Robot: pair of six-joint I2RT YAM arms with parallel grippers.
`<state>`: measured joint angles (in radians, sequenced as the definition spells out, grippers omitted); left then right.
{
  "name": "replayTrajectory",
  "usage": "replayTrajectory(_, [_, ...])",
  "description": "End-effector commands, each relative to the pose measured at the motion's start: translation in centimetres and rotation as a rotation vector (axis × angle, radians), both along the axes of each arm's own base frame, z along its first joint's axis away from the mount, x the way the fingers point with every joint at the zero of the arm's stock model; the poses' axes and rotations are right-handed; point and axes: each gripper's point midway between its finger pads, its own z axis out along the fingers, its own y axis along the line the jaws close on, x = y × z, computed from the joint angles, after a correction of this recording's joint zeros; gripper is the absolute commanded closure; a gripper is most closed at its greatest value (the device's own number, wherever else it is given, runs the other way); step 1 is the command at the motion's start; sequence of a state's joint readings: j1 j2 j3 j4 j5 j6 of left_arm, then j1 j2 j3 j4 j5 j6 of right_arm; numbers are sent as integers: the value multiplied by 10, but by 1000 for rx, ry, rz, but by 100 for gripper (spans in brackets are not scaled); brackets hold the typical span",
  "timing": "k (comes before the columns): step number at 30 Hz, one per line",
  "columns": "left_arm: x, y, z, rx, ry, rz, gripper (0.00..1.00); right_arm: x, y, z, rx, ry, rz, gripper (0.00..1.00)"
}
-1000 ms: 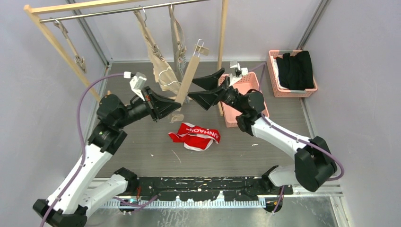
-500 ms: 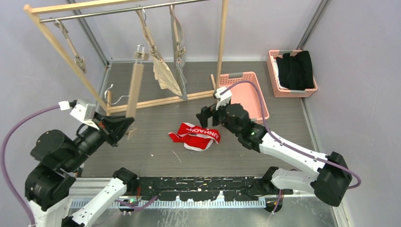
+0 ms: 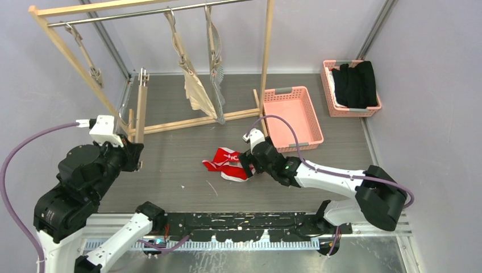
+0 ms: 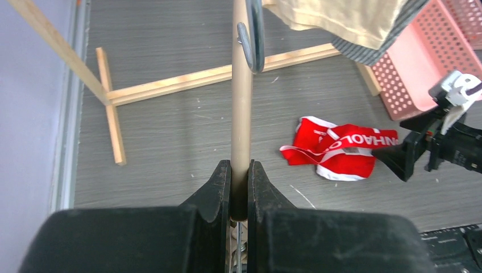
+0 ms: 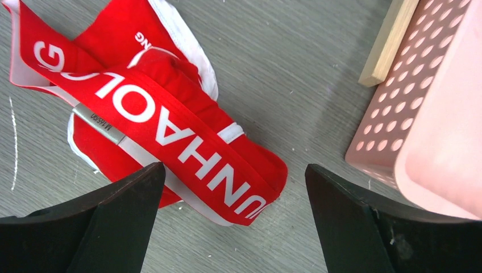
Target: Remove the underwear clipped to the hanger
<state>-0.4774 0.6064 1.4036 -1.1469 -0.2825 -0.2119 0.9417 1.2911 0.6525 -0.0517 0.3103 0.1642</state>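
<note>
Left gripper (image 4: 240,170) is clamped on the bare hanger (image 4: 241,114), parking it aside, while the right gripper (image 5: 233,170) hovers wide open over the red shorts (image 5: 170,114) on the table (image 3: 341,131), probably lining up a grab, and the cream shorts (image 3: 196,91) and striped shorts (image 3: 217,99) hang on the rack (image 3: 142,10).

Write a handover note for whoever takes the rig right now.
Left end effector: shut on a bare hanger, held away from the rack.
Right end effector: open, just above the red shorts.
Red shorts lie loose on the table.
Cream shorts and striped shorts hang on the rack.
Done: red pair off its hanger.
Left: the cream and striped pairs.
</note>
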Motion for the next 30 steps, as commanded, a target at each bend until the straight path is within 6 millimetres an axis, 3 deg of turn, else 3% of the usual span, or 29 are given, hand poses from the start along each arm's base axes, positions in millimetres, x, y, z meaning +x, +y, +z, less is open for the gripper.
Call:
replayTrajectory(1, [21, 12, 0, 59, -5, 107, 100, -3, 15, -17, 30, 43, 25, 0])
replayTrajectory(4, [39, 10, -9, 118, 26, 124, 100, -6, 22, -38, 24, 98, 32, 0])
replayTrajectory(6, [52, 3, -13, 146, 43, 109, 100, -6, 23, -49, 11, 121, 22, 14])
replayTrajectory(9, [73, -15, -18, 160, 54, 59, 100, -5, 26, -56, -6, 146, 10, 60])
replayTrajectory(10, [80, -18, -18, 165, 57, 55, 100, -4, 27, -54, -2, 145, 9, 82])
replayTrajectory(11, [86, -21, -18, 175, 58, 53, 100, -3, 28, -49, 8, 137, 7, 95])
replayTrajectory(12, [94, -23, -20, 191, 72, 56, 100, -1, 27, -42, 17, 122, -5, 98])
replayTrajectory(16, [114, -20, -12, 202, 74, 72, 100, 7, 22, -2, 65, 34, -33, 99])
replayTrajectory(20, [127, -4, -7, 123, 87, 66, 100, 20, 7, 57, 119, -111, -99, 99])
replayTrajectory(24, [129, 9, 11, 88, 72, 80, 100, 37, -23, 133, 143, -322, -204, 99])
replayTrajectory(30, [119, -1, 43, 59, 10, 20, 100, 56, -77, 226, 136, -564, -433, 99])
